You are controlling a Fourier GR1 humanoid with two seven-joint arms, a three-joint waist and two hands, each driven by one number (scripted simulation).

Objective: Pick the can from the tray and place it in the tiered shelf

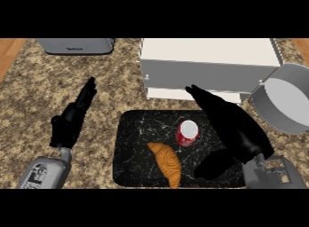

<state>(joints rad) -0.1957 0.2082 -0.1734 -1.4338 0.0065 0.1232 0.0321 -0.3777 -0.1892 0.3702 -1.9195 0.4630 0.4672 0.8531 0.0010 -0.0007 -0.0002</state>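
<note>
A red can (188, 133) with a white top stands upright near the middle of the black marbled tray (136, 146). A brown croissant (167, 163) lies on the tray just in front of it. My right hand (232, 128) hovers over the tray's right side, right of the can, fingers straight and pointing away towards the shelf, thumb low near the tray's front; it holds nothing. The white and grey tiered shelf (206, 66) stands behind the tray. My left hand (72, 119) rests open over the counter left of the tray, fingers pointing away.
A grey pot (289, 104) sits to the right of the shelf and tray. A grey toaster (75, 45) stands at the back left. The speckled granite counter (26, 88) has wooden edges at both far corners.
</note>
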